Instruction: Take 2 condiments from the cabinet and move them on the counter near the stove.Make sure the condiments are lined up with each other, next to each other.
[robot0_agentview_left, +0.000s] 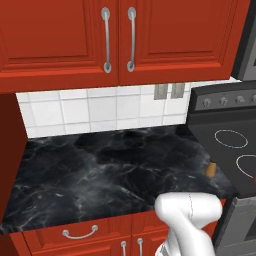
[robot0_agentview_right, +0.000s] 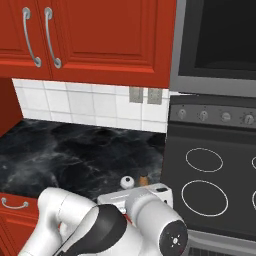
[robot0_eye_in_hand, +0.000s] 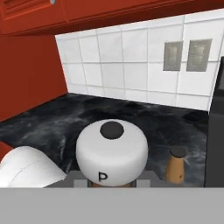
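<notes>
**One shaker parked by the stove, second one in my grip and nearly there**

Quick status. The dark-capped mill (robot0_agentview_left: 211, 168) is already standing upright on the counter (robot0_agentview_left: 100, 170), right at the edge beside the stove (robot0_agentview_left: 230, 150). So that half looks done.

The second one, the pale-topped mill (robot0_eye_in_hand: 112, 151), is right in front of my hand camera, big white cap with a "P" on it and a sliver of brown body under it. My gripper (robot0_eye_in_hand: 112, 181) is closed down close around it, so I'd say I've got hold of it, though the fingertips themselves are mostly hidden under that cap. From the right base camera you can see its pale top (robot0_agentview_right: 127, 182) just beside the dark-capped one, low over the counter by my wrist. Can't tell if it's touching the counter or hanging just above it.

The cabinet (robot0_agentview_left: 117, 35) doors are both shut.

What's left, as I read it: set this one down next to its buddy, keep the pair lined up side by side near the stove, then let go without knocking either over. They're tiny and tippy-looking, so that release is the risky bit.
</notes>
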